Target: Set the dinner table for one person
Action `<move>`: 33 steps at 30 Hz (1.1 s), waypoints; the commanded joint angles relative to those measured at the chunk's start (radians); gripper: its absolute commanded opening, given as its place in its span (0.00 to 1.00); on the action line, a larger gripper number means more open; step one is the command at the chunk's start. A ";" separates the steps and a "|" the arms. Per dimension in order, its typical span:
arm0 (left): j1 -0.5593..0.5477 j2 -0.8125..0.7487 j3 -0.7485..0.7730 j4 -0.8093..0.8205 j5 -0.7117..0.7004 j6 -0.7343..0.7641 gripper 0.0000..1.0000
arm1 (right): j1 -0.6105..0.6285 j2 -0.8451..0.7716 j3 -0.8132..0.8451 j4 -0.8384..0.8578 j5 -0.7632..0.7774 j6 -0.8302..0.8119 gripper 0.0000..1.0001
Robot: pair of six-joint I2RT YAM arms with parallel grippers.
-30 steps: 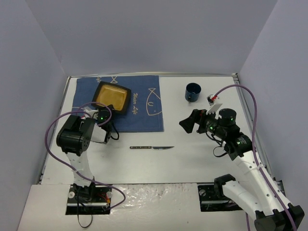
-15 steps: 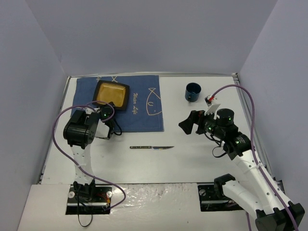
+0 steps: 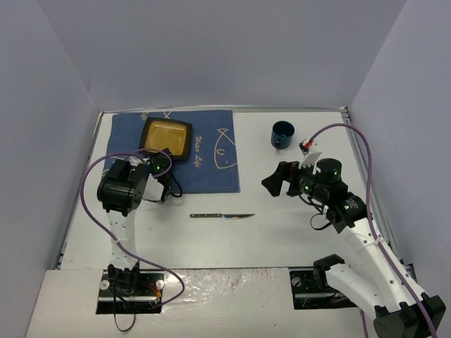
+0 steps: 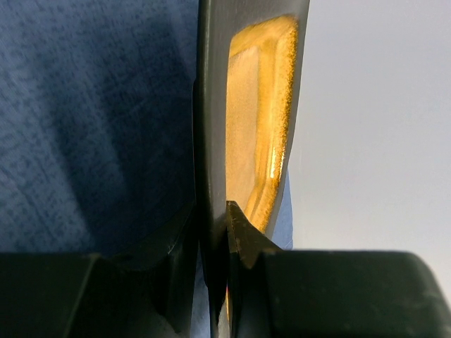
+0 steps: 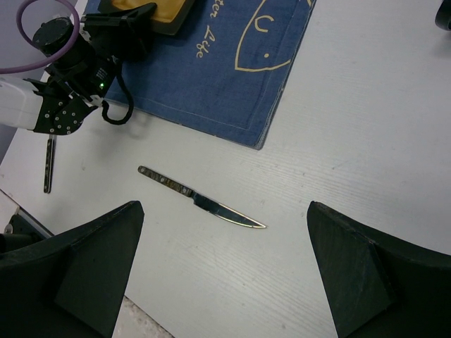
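Observation:
A square plate (image 3: 166, 136), black outside and glazed yellow inside, is on the dark blue fish-print cloth (image 3: 211, 163) at the back left of the white dinner table (image 3: 296, 236). My left gripper (image 3: 163, 161) is shut on the plate's near edge. In the left wrist view the plate (image 4: 258, 120) shows edge-on, pinched between my fingers (image 4: 243, 236). A knife (image 3: 222, 216) lies on the bare table below the cloth. My right gripper (image 3: 273, 182) is open and empty, hovering right of the knife (image 5: 201, 199).
A dark blue cup (image 3: 282, 134) stands at the back right. A thin dark utensil (image 5: 48, 163) lies by the left arm near the table's left edge. Purple cables loop off both arms. Grey walls enclose the table.
My left arm has swung right, and the plate has shifted slightly farther back on the cloth. The right arm has barely moved.

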 commanded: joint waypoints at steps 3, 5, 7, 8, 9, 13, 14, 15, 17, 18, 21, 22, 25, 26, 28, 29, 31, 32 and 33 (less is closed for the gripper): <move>-0.026 -0.045 0.087 0.435 -0.089 -0.087 0.00 | 0.005 0.004 0.024 0.053 0.011 -0.010 0.98; -0.030 -0.038 0.091 0.437 -0.097 -0.091 0.00 | 0.004 0.002 0.022 0.053 0.011 -0.010 0.98; -0.034 -0.035 0.093 0.439 -0.102 -0.092 0.00 | 0.004 0.000 0.021 0.053 0.011 -0.010 0.98; -0.037 -0.032 0.091 0.439 -0.109 -0.092 0.00 | 0.004 -0.003 0.019 0.053 0.013 -0.010 0.98; -0.037 -0.031 0.090 0.439 -0.109 -0.092 0.00 | 0.004 -0.003 0.016 0.053 0.013 -0.010 0.98; -0.042 -0.027 0.080 0.440 -0.122 -0.095 0.00 | 0.006 -0.005 0.014 0.053 0.015 -0.012 0.98; -0.042 -0.026 0.080 0.441 -0.125 -0.096 0.00 | 0.006 -0.005 0.013 0.052 0.015 -0.012 0.98; -0.043 -0.024 0.079 0.442 -0.128 -0.097 0.00 | 0.006 -0.004 0.011 0.052 0.016 -0.011 0.98; -0.046 -0.020 0.078 0.446 -0.138 -0.098 0.00 | 0.006 -0.007 0.010 0.053 0.016 -0.010 0.98; -0.047 -0.020 0.080 0.446 -0.139 -0.098 0.00 | 0.006 -0.010 0.009 0.053 0.016 -0.010 0.98; -0.052 -0.012 0.082 0.446 -0.146 -0.106 0.00 | 0.006 -0.009 0.008 0.053 0.017 -0.010 0.98; -0.054 -0.009 0.084 0.447 -0.148 -0.109 0.00 | 0.006 -0.009 0.008 0.053 0.017 -0.010 0.98; -0.058 -0.001 0.084 0.450 -0.158 -0.124 0.01 | 0.006 -0.010 0.007 0.052 0.018 -0.010 0.98; -0.058 0.002 0.085 0.451 -0.160 -0.126 0.02 | 0.006 -0.012 0.007 0.053 0.019 -0.010 0.98; -0.061 0.003 0.084 0.451 -0.165 -0.126 0.04 | 0.006 -0.013 0.005 0.052 0.019 -0.009 0.98; -0.063 0.003 0.082 0.451 -0.168 -0.126 0.05 | 0.006 -0.013 0.005 0.052 0.019 -0.009 0.98; -0.064 0.003 0.081 0.451 -0.175 -0.127 0.06 | 0.006 -0.014 0.004 0.052 0.020 -0.009 0.98; -0.065 0.005 0.081 0.452 -0.176 -0.128 0.06 | 0.006 -0.015 0.003 0.052 0.020 -0.009 0.98; -0.066 0.006 0.081 0.452 -0.178 -0.129 0.07 | 0.006 -0.016 0.002 0.053 0.020 -0.009 0.98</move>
